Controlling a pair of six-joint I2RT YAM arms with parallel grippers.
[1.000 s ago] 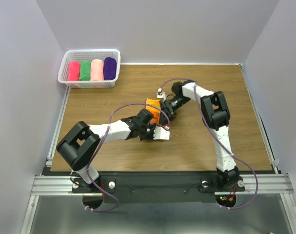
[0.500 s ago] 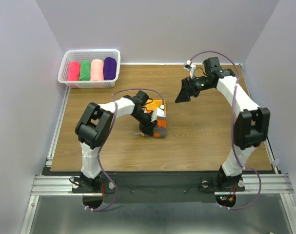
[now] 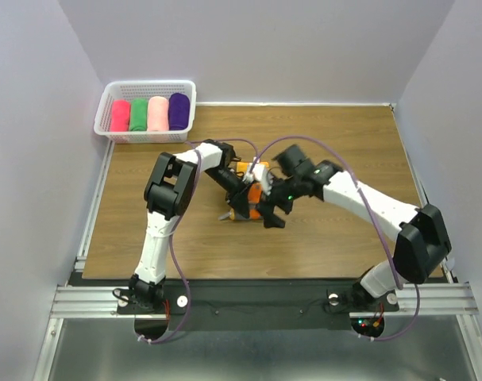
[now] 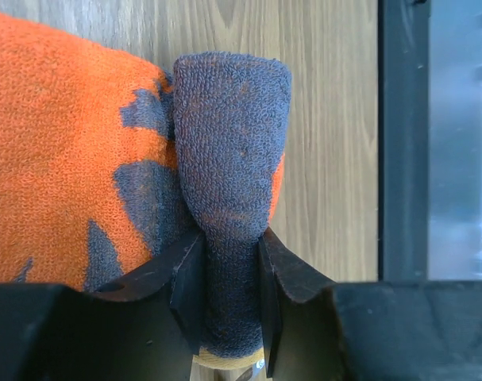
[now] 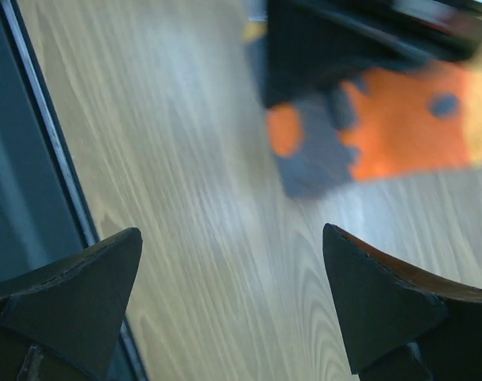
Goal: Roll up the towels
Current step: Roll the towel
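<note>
Midway across the table (image 3: 145, 238) the orange towel (image 3: 254, 190) lies roughly far-to-near, my left gripper (image 4: 229, 262) clamped on its dark folded near end (a narrow pinch), my right gripper (image 5: 233, 270) hanging just to its right, jaws wide apart and empty.

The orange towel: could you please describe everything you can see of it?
The orange towel is looped terry cloth, orange with dark grey-blue print. It lies bunched, not flat, near the middle of the wooden table. One dark fold of it is pinched by the left pincer, which is closed on it. The right pincer hangs open close beside the towel, not touching it.
</note>
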